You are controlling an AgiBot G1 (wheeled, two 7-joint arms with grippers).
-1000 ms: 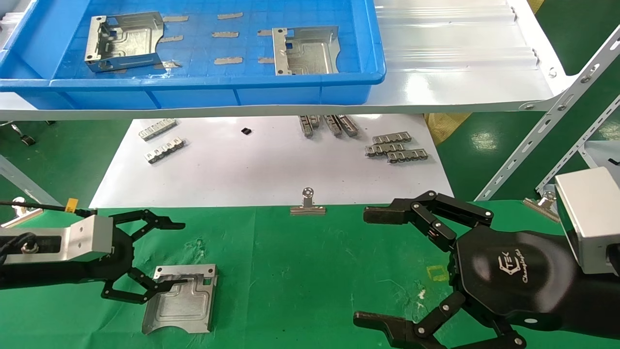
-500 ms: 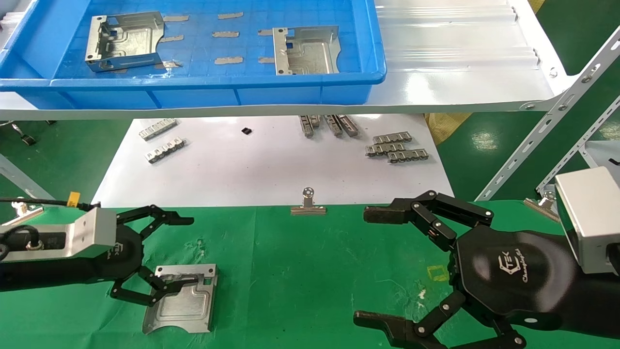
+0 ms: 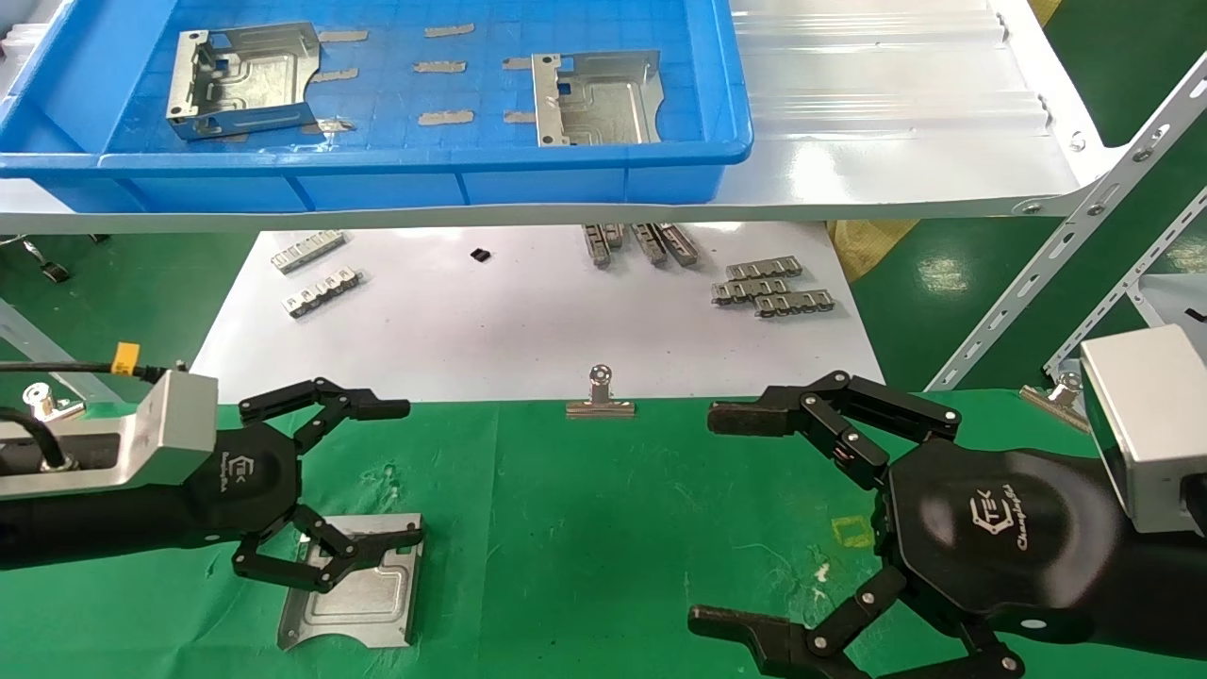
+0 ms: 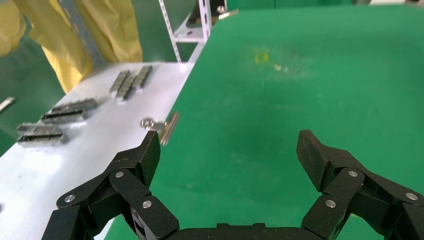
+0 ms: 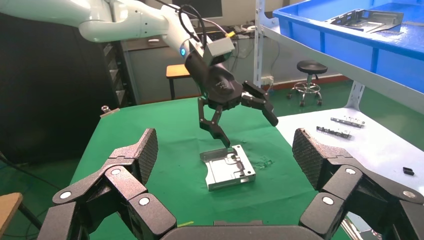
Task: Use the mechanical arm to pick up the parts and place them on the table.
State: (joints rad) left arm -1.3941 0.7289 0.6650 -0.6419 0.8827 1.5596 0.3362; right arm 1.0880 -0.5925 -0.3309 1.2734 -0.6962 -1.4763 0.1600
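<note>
We see the left gripper [image 3: 363, 476], on the mechanical arm with the yellow-tagged cable, spread wide and holding nothing, well above 1 placed part [image 3: 354, 594] lying flat on the table [image 3: 603, 528] at near left. 2 parts, [image 3: 247, 80] and [image 3: 596, 97], lie in the blue bin [image 3: 396, 174], far and higher. We judge the left arm nearer them. The right gripper [image 3: 721, 514] waits wide open at near right.

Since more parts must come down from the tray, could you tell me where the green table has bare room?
Bare cloth lies between the placed part and the right gripper, below the binder clip. The left gripper hangs well above the part's far side.
</note>
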